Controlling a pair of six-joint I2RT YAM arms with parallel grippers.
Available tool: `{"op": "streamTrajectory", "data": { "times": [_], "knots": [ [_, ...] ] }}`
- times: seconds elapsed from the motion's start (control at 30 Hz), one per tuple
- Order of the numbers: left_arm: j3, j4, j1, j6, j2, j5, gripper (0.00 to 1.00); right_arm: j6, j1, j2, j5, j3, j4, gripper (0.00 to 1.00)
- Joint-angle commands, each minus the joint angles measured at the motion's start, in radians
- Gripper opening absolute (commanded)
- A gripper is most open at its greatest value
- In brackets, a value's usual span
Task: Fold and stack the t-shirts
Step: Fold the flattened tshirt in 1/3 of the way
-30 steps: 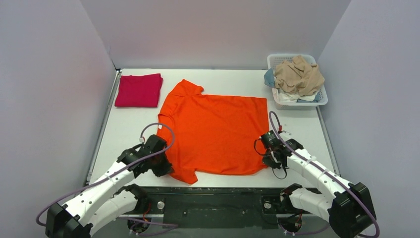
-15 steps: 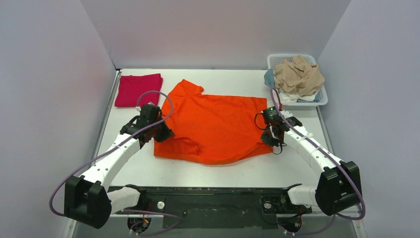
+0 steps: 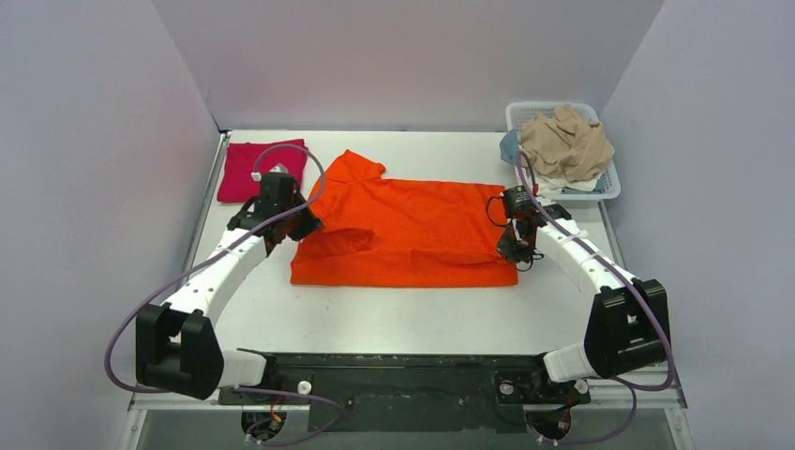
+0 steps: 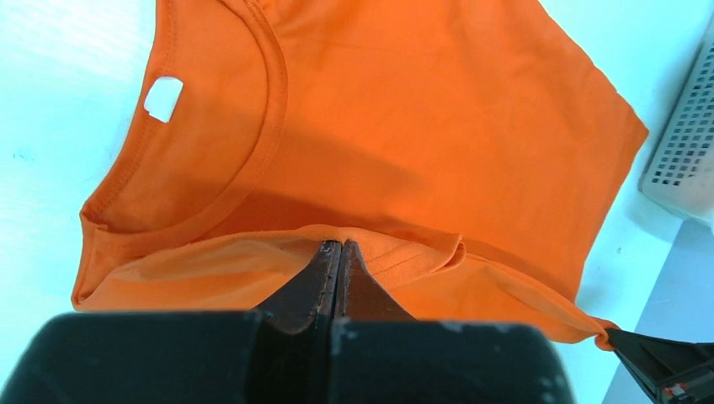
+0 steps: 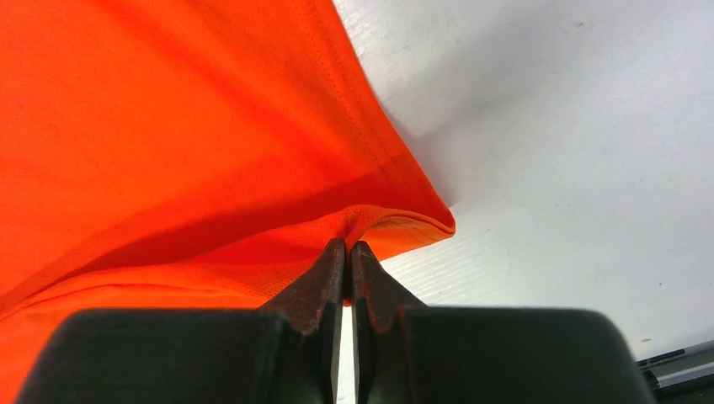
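From above, the orange t-shirt (image 3: pixel 412 234) lies on the table (image 3: pixel 403 319) to the left of the laundry basket (image 3: pixel 572 199) and a little nearer to me. Its near edge is folded part way back, so the crease runs along the near side. My left gripper (image 3: pixel 302 228) sits at the shirt end far from the basket, and my right gripper (image 3: pixel 514 251) at the end nearest it. A folded red shirt (image 3: pixel 253 171) lies well to the left of the basket, beyond the orange one. A beige garment (image 3: pixel 562 141) is heaped in the basket itself. In my left wrist view, my left gripper (image 4: pixel 338 246) is pinched tight on a stitched edge of the orange t-shirt (image 4: pixel 404 126), and the collar (image 4: pixel 269 93) lies spread flat beyond. The basket (image 4: pixel 682 143) shows at the right. In my right wrist view, my right gripper (image 5: pixel 347 248) is clamped on a hemmed corner of the orange t-shirt (image 5: pixel 168 126), which puckers at the fingertips over the bare table (image 5: pixel 547 168). I judge the cloth to be light, limp and a bit slick. It should sag between the two holds, so the doubled hems at the corners are the places to grip, kept taut and level.
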Motion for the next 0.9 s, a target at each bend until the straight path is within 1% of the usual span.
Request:
{"op": "streamTrajectory", "data": {
  "times": [0.0, 0.23, 0.43, 0.47, 0.5, 0.53, 0.57, 0.6, 0.63, 0.67, 0.7, 0.73, 0.8, 0.83, 0.87],
  "knots": [
    [0.070, 0.082, 0.016, 0.062, 0.047, -0.002, 0.00, -0.007, -0.021, 0.016, 0.024, 0.030, -0.004, 0.00],
    [0.106, 0.137, 0.027, 0.084, 0.143, -0.030, 0.00, -0.017, -0.047, 0.085, 0.033, 0.049, 0.025, 0.00],
    [0.214, 0.177, 0.032, 0.149, 0.290, -0.004, 0.00, 0.012, -0.051, 0.128, 0.068, 0.059, 0.061, 0.01],
    [0.234, 0.168, 0.032, 0.159, 0.331, -0.001, 0.00, 0.020, -0.053, 0.131, 0.070, 0.062, 0.064, 0.06],
    [0.283, 0.118, 0.031, 0.170, 0.353, -0.008, 0.01, 0.024, -0.054, 0.138, 0.072, 0.063, 0.065, 0.13],
    [0.312, 0.081, 0.031, 0.182, 0.400, -0.017, 0.09, 0.034, -0.054, 0.138, 0.074, 0.064, 0.067, 0.21],
    [0.369, 0.009, 0.030, 0.196, 0.419, -0.051, 0.27, 0.040, -0.054, 0.138, 0.083, 0.066, 0.067, 0.35],
    [0.389, -0.020, 0.031, 0.206, 0.443, -0.071, 0.38, 0.049, -0.055, 0.136, 0.101, 0.067, 0.065, 0.39],
    [0.419, -0.058, 0.031, 0.211, 0.448, -0.113, 0.62, 0.053, -0.055, 0.125, 0.114, 0.069, 0.062, 0.46],
    [0.431, -0.071, 0.033, 0.223, 0.448, -0.133, 0.78, 0.058, -0.054, 0.109, 0.144, 0.072, 0.055, 0.48],
    [0.450, -0.083, 0.033, 0.232, 0.443, -0.159, 0.81, 0.058, -0.054, 0.097, 0.161, 0.080, 0.048, 0.53],
    [0.461, -0.088, 0.032, 0.241, 0.430, -0.178, 0.83, 0.057, -0.053, 0.070, 0.192, 0.084, 0.034, 0.55],
    [0.484, -0.103, 0.030, 0.242, 0.399, -0.184, 0.84, 0.053, -0.044, 0.018, 0.233, 0.088, 0.018, 0.63],
    [0.478, -0.105, 0.028, 0.240, 0.386, -0.181, 0.84, 0.050, -0.038, 0.002, 0.241, 0.080, 0.016, 0.77],
    [0.470, -0.104, 0.023, 0.233, 0.351, -0.172, 0.84, 0.051, -0.024, -0.030, 0.258, 0.075, 0.008, 0.83]
  ]
}}
